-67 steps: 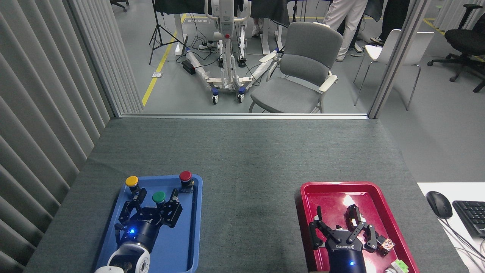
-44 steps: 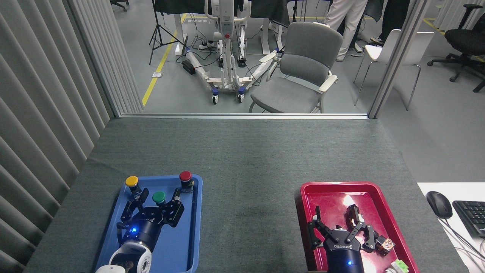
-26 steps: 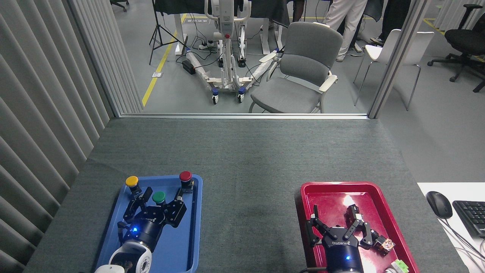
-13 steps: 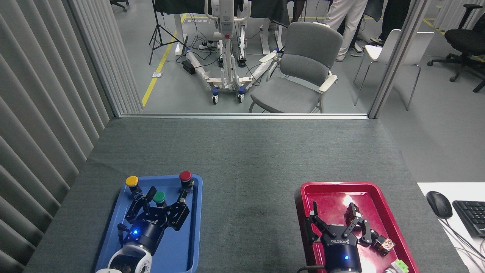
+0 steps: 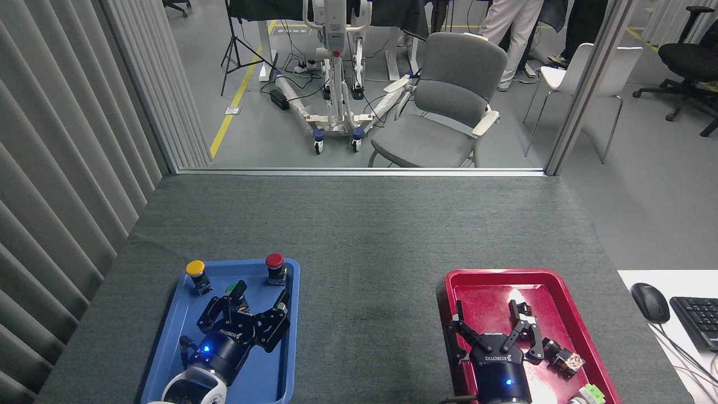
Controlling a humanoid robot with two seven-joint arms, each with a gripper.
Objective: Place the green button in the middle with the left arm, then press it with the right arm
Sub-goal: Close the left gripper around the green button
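The green button (image 5: 230,289) stands in the blue tray (image 5: 291,336), and only a sliver of its cap shows beside a finger. My left gripper (image 5: 255,298) hovers over it, open, its black fingers spread around and to the right of the button. Whether a finger touches the cap I cannot tell. My right gripper (image 5: 493,325) hangs open over the red tray (image 5: 449,280), holding nothing. The middle (image 5: 367,292), bare dark grey cloth, lies between the two trays.
A yellow button (image 5: 195,268) and a red button (image 5: 274,261) stand at the blue tray's far edge. Small parts (image 5: 564,360) lie in the red tray's right side. A mouse (image 5: 649,302) and keyboard (image 5: 698,320) sit at the right.
My left gripper has shifted right and a little nearer, and one finger now covers most of the green cap. My right gripper has drifted slightly left and back over the red tray.
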